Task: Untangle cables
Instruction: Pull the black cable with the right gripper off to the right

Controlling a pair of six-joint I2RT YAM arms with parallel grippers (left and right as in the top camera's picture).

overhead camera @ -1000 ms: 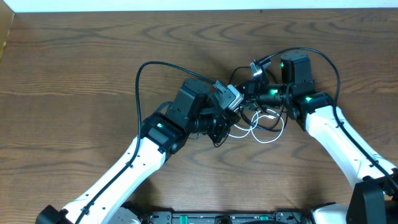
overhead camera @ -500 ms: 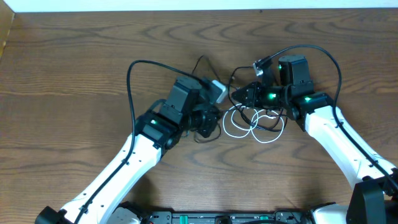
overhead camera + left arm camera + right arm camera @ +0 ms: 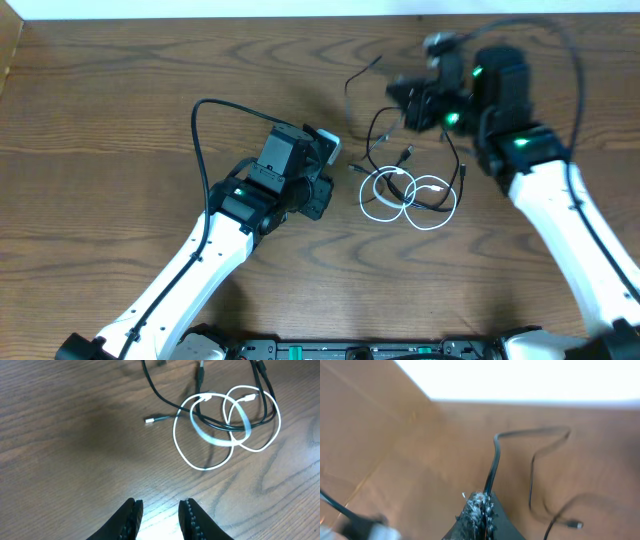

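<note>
**Pulling the black cable may drag the white coil along**

The white cable [image 3: 212, 439] lies in two overlapping loops on the table [image 3: 120, 100], right of centre. The black cable [image 3: 493, 465] runs through those loops and then rises to your right gripper [image 3: 479, 502], near the far edge. Its jaws are pressed together on that cable. One plug [image 3: 150, 420] of the black cable lies loose just beside the coil.

The main risk, as I judge it, is that nothing pins the white loops. If you pull the black cable further, it can cinch where it crosses them and haul the whole coil along instead of sliding free. A plug end could also snag in a loop on its way through.

Your left gripper [image 3: 160, 515] hovers over bare wood near the coil. Its fingers are slightly apart with nothing between them, so it offers no anchor yet.

The black cable is far thinner than the jaws holding it, and a sharp tug could slip it out. The right wrist view is blurred, so you cannot tell how securely it sits.
</note>
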